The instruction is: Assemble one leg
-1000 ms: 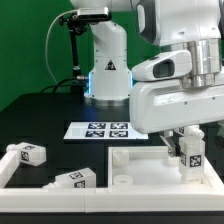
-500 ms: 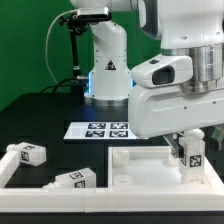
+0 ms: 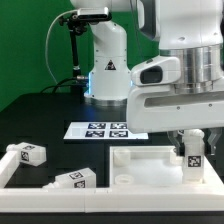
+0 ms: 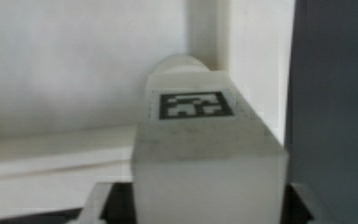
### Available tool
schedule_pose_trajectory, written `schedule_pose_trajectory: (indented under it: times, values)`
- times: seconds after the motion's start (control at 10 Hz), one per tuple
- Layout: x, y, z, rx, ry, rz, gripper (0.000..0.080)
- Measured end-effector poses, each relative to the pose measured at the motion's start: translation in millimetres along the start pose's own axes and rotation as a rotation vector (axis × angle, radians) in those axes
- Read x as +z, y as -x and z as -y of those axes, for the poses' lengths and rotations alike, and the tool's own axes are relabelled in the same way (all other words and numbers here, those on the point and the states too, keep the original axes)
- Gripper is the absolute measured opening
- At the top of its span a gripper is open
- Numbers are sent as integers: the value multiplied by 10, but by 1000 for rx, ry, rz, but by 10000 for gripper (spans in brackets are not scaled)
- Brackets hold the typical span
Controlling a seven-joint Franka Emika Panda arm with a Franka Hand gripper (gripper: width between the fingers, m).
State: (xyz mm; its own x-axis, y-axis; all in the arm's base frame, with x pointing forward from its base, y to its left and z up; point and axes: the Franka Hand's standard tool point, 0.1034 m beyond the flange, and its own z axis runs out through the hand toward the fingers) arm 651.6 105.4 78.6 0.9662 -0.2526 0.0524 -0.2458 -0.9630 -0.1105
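Observation:
My gripper [image 3: 190,140] is shut on a leg [image 3: 190,158], a short white peg with a black-and-white tag. It holds the leg upright at the corner of the big white panel [image 3: 145,160] at the exterior view's right, its lower end at the panel's surface. In the wrist view the leg [image 4: 202,140] fills the middle, tag facing the camera, with the dark fingers [image 4: 108,205] on either side and the white panel behind it. Two more legs [image 3: 27,153] [image 3: 75,178] lie at the exterior view's left.
The marker board [image 3: 105,129] lies on the black table behind the panel. The robot's white base [image 3: 105,65] stands behind it. A white frame edge [image 3: 20,180] runs along the front at the exterior view's left.
The hand has shifted slightly and the held leg sits at the same height on the panel. The loose legs have not moved.

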Motion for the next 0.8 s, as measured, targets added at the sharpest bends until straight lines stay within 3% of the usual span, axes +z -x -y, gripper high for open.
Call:
schedule_pose_trajectory:
  times: [0.2, 0.5, 0.7, 0.8]
  values:
    - [2, 0, -44, 363, 5, -8, 285]
    - [2, 15, -123, 761, -41, 19, 287]
    - [0, 19, -121, 734, -40, 20, 287]
    - [6, 31, -101, 714, -37, 19, 382]
